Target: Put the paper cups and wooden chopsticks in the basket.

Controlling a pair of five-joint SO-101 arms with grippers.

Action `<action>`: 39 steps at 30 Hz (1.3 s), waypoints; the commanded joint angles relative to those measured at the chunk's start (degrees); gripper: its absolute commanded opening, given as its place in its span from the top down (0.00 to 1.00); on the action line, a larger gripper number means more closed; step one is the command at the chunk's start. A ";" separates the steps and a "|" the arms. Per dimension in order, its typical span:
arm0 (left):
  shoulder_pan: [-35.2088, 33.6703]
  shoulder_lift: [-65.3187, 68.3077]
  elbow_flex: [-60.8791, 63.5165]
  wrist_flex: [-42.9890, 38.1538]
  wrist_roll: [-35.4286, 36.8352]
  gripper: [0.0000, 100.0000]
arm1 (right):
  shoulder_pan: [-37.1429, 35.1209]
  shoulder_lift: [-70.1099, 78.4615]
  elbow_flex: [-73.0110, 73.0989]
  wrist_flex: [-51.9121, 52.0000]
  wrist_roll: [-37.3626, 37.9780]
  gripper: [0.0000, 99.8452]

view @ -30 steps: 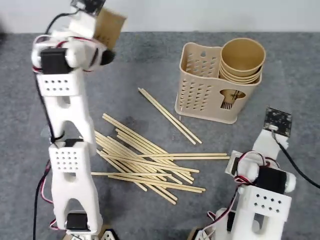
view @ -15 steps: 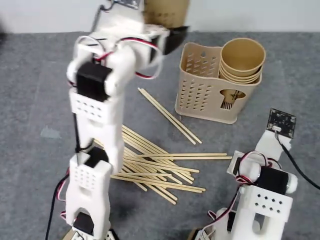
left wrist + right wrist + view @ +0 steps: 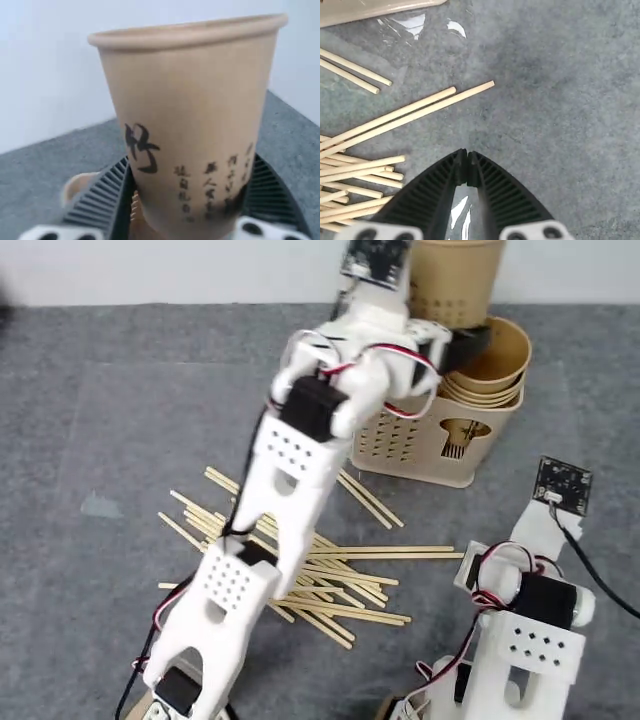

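My left gripper [image 3: 455, 320] is around a brown paper cup [image 3: 455, 278], held upright above the beige basket [image 3: 405, 425] beside the stack of cups [image 3: 495, 370] that stands in its right compartment. In the left wrist view the cup [image 3: 192, 125] sits between the black fingers [image 3: 102, 192], with a stacked cup's rim [image 3: 75, 185] below. Wooden chopsticks [image 3: 320, 585] lie scattered on the grey mat in front of the basket. My right gripper [image 3: 467, 160] is shut and empty, low over the mat near two chopsticks [image 3: 415, 112].
The right arm [image 3: 530, 610] stands folded at the front right of the table. A pair of chopsticks [image 3: 370, 495] lies just in front of the basket. A corner of the basket's base [image 3: 375, 7] borders the right wrist view.
The left arm swung from the far left across to the right, carrying the cup until it hangs over the basket. The right arm stayed still.
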State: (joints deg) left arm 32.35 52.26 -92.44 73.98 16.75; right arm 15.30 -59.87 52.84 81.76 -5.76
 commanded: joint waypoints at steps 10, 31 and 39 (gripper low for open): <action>3.69 5.54 -3.65 -12.75 0.97 0.72 | 0.57 -0.75 2.55 -5.14 -0.35 0.99; 1.76 7.91 -3.65 -12.92 -3.96 0.66 | 0.31 -0.75 2.64 -4.70 -0.44 0.99; 0.62 8.09 -3.56 -17.76 -3.60 0.66 | 0.31 -0.75 2.64 -4.97 -0.44 0.99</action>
State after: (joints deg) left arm 33.32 61.05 -92.44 59.03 13.67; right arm 15.30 -59.87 55.74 77.71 -5.76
